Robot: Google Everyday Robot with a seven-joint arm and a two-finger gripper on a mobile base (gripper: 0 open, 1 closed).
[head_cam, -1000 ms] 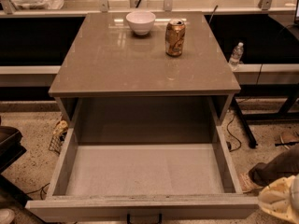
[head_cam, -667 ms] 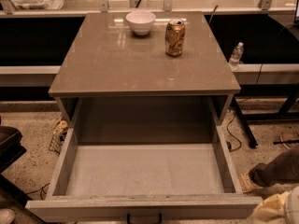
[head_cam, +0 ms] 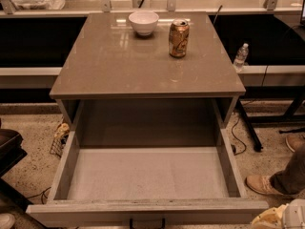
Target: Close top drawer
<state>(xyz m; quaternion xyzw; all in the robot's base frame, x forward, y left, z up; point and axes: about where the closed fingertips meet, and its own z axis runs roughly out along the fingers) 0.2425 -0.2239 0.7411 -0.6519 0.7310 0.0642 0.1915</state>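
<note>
The top drawer (head_cam: 147, 173) stands pulled far out of the grey-beige cabinet toward me. Its pale grey inner floor is bare and nothing lies in it. Its flat front panel (head_cam: 95, 213) runs along the bottom edge of the view, with the small dark centre handle (head_cam: 147, 222) partly cut off. My gripper (head_cam: 282, 216) shows only as a pale yellow-and-white part in the bottom right corner, to the right of the front panel's right end and apart from the handle. The lower drawers are hidden below the open one.
On the cabinet top (head_cam: 119, 66) stand a white bowl (head_cam: 144, 22) and a gold drink can (head_cam: 178, 37) at the back. A person's boot and leg (head_cam: 269, 182) are on the floor at the right. A water bottle (head_cam: 241, 56), cables and table legs are behind it.
My gripper has sunk toward the bottom right corner, so less of it shows now. The drawer, bowl and can have not moved.
</note>
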